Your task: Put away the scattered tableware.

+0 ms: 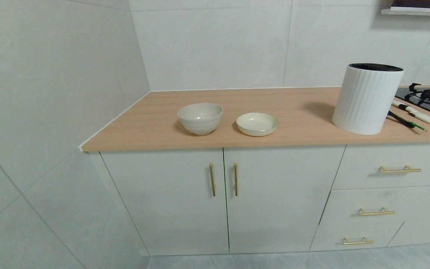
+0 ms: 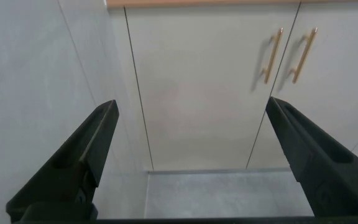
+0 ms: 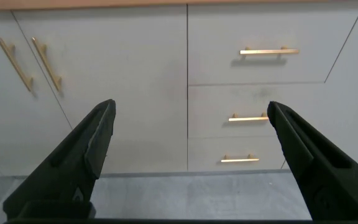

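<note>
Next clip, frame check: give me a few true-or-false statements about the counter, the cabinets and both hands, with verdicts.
1. The bowl sits left of the shallow dish on the countertop. True.
2. The cabinet doors below stand open. False: the cabinet doors are shut.
3. The left hand is open and empty. True.
4. The white ribbed container lies on its side. False: the container stands upright.
5. The right hand grips the bowl. False: it is open and empty, facing the drawers.
</note>
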